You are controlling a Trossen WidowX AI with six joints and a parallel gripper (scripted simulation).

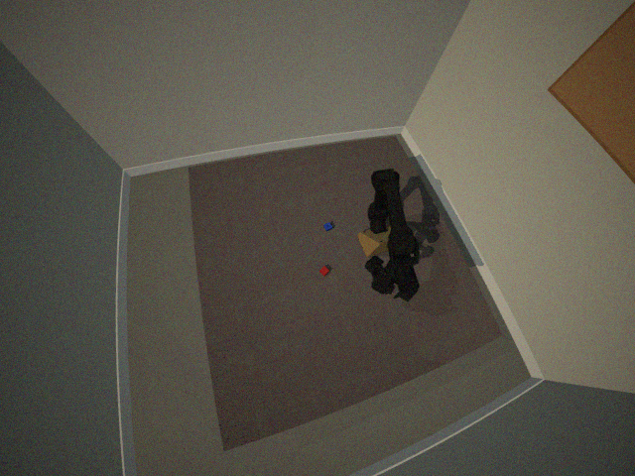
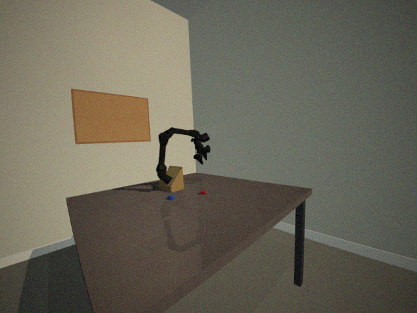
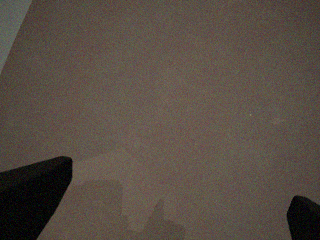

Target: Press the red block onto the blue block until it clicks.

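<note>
While the claw (image 1: 402,297) (image 2: 204,162) (image 3: 180,188) is hanging wide open and empty above the worktop (image 1: 266,332) (image 2: 134,229) (image 3: 165,100), the red block (image 1: 324,270) (image 2: 202,192) is lying left of it in the top view.

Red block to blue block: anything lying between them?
Nothing but bare tabletop shows between the red block and the blue block, in both the top and exterior views.
</note>
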